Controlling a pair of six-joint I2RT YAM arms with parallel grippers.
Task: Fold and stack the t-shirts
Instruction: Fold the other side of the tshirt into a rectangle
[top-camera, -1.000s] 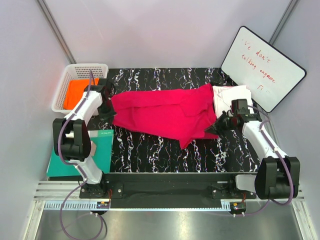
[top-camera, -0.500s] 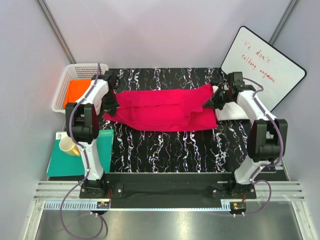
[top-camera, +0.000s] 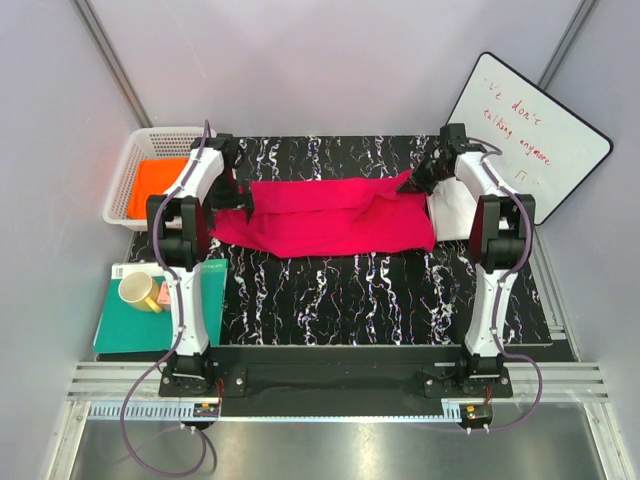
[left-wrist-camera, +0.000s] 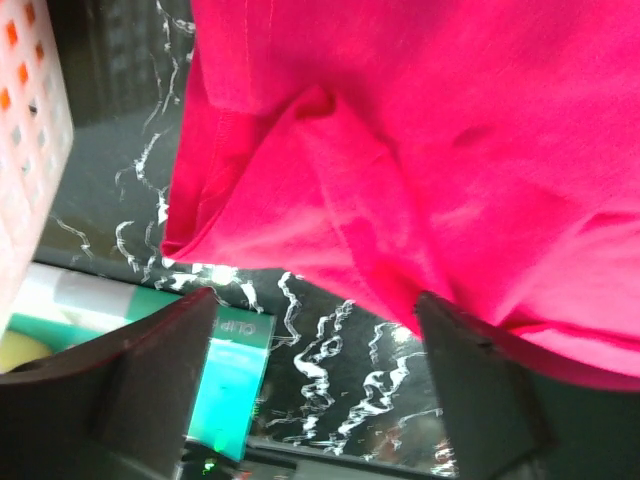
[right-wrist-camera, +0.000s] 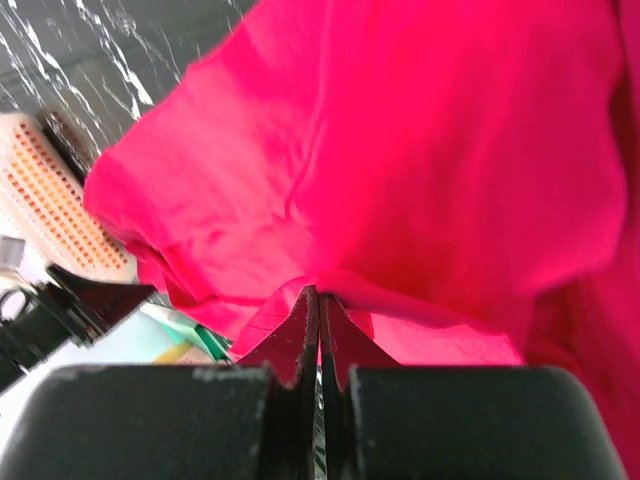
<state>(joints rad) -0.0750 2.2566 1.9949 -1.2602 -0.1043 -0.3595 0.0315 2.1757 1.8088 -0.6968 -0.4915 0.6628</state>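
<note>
The crimson-pink t-shirt (top-camera: 330, 215) lies folded into a wide band across the black marbled mat. My left gripper (top-camera: 243, 201) hovers at its left end; in the left wrist view the gripper (left-wrist-camera: 315, 375) stands open, nothing between its fingers (left-wrist-camera: 150, 385), with the pink cloth (left-wrist-camera: 420, 150) just beyond them. My right gripper (top-camera: 418, 181) is at the shirt's far right corner, shut (right-wrist-camera: 320, 297) on a fold of the pink cloth (right-wrist-camera: 450, 150). The white t-shirt (top-camera: 457, 207) lies at the right under that arm. The orange t-shirt (top-camera: 152, 185) lies in the basket.
A white mesh basket (top-camera: 132, 165) stands at the far left. Near the left arm's base lies a teal board (top-camera: 150, 320) with a yellow mug (top-camera: 138, 290) on it. A whiteboard (top-camera: 525, 135) leans at the far right.
Both arms swung toward the far side, carrying the shirt's near edge over into a fold. The left gripper has opened and let go of the cloth; the right stays shut.
</note>
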